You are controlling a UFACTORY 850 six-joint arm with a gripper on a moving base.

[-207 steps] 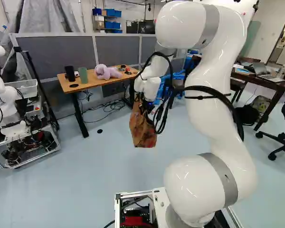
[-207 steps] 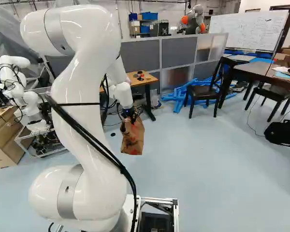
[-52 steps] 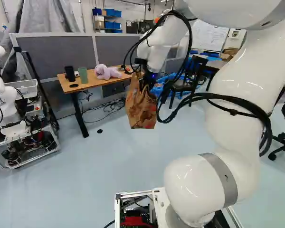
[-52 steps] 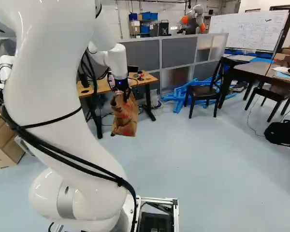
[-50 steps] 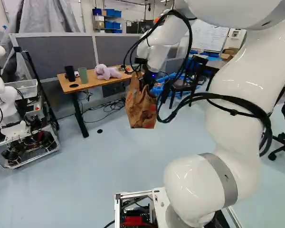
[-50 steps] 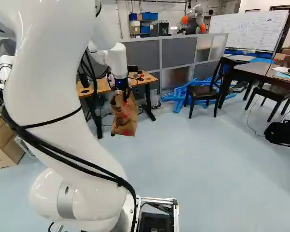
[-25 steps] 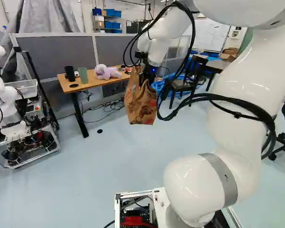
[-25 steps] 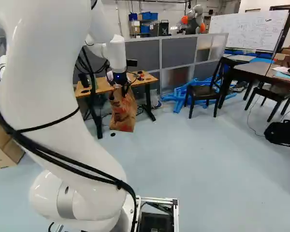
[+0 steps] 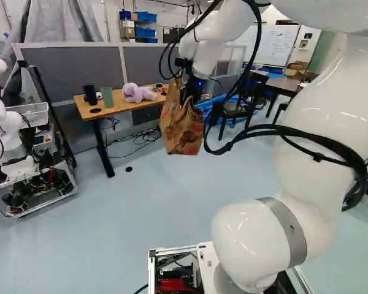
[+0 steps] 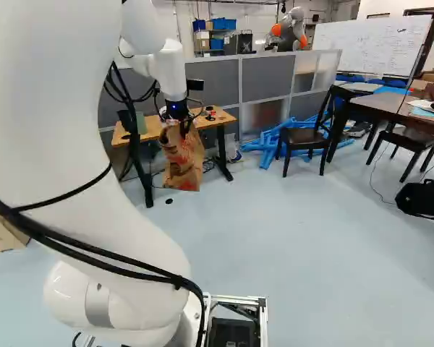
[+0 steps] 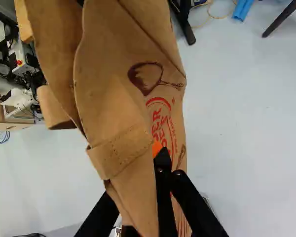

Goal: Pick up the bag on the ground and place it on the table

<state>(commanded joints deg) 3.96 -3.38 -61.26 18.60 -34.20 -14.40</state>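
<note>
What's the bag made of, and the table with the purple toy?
The bag looks like matte brown paper: it has creases and folded edges. The tabletop looks smooth and orangey-tan, maybe real wood, maybe just wood-look.

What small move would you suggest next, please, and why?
I would probably raise the claw a little before moving it over the wooden table. It grips the paper bag, whose bottom appears below the table's top in both base views, so going straight across might bump the edge.
</note>
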